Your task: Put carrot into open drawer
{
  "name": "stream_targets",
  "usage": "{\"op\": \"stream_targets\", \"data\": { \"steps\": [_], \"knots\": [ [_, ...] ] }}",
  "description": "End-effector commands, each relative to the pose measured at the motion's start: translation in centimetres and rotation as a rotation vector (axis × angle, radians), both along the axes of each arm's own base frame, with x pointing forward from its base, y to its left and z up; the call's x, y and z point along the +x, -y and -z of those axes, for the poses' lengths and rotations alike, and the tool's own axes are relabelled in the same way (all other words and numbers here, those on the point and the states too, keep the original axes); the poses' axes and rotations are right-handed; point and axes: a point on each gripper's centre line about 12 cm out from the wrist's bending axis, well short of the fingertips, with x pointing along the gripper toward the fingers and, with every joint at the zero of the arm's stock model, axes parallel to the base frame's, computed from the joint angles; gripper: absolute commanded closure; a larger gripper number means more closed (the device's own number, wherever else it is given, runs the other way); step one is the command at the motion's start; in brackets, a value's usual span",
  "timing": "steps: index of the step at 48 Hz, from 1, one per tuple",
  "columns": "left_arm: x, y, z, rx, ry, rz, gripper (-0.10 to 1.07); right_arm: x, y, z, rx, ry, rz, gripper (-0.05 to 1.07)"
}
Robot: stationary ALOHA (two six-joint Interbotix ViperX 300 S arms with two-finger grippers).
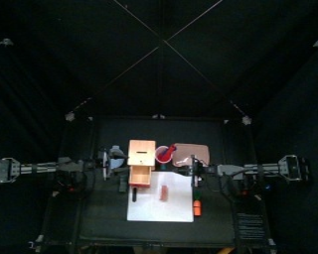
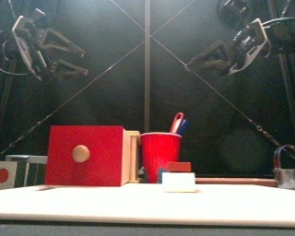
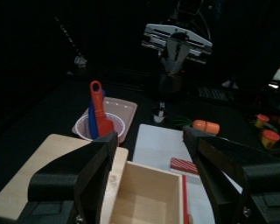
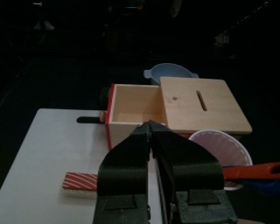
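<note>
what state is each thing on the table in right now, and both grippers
drawer: pulled open, empty inside
carrot: lying on the table, not held, outside the drawer
red cup: upright, tools standing in it
left gripper: open, above the drawer, holding nothing
right gripper: shut, holding nothing

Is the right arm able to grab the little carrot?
Probably yes. The carrot lies alone on the right gripper's side of the table, with nothing covering it. That gripper looks shut, so it would have to open first.
</note>
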Motion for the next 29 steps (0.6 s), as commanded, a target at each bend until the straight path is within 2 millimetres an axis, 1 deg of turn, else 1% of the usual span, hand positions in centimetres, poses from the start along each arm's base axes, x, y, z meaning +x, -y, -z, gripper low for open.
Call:
{"op": "stream_targets", "data": {
  "steps": [1, 12, 21, 29],
  "knots": [
    [0.2, -0.1, -0.4, 0.011, 0.011, -0.001, 0.04, 0.2, 0.1, -0.9, -0.001, 0.032, 0.003, 0.98],
    [0.1, -0.2, -0.5, 0.010, 0.015, -0.004, 0.04, 0.2, 0.0, -0.7, 0.035, 0.026, 0.012, 0.97],
    [0.1, -0.1, -0.4, 0.008, 0.013, 0.000, 0.04, -0.1, 0.0, -0.2, 0.167, 0.003, 0.069, 0.97],
    [0.1, -0.1, -0.4, 0.011, 0.013, 0.001, 0.04, -1.0, -1.1, 0.7, 0.278, -0.094, 0.077, 0.97]
  ]
}}
